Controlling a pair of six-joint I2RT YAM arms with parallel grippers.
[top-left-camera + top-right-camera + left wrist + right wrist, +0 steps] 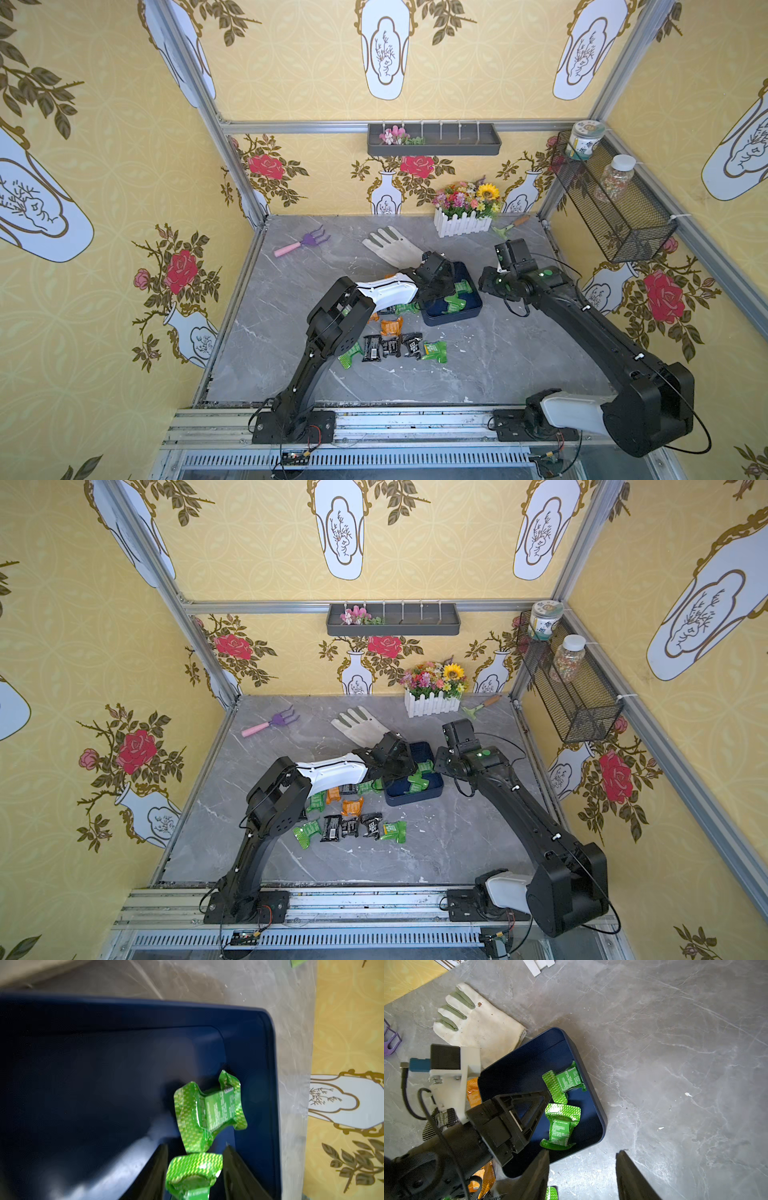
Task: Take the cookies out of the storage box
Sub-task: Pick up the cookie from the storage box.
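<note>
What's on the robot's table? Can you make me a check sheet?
Surface: grey marble table, white crumbs here and there.
Job's things: blue box holds two green packets; about ten more packets lie outside, green, orange and black.
Clutter: glove, purple rake, trowel, flower planter.
Grippers: left gripper in the box, a green packet between its fingers, grip unclear; right gripper open, empty, by the box.
Cables: black cable loops off the right arm, clear of the packets.
Surroundings: yellow wallpaper, grey shelf, mesh basket with two jars.
</note>
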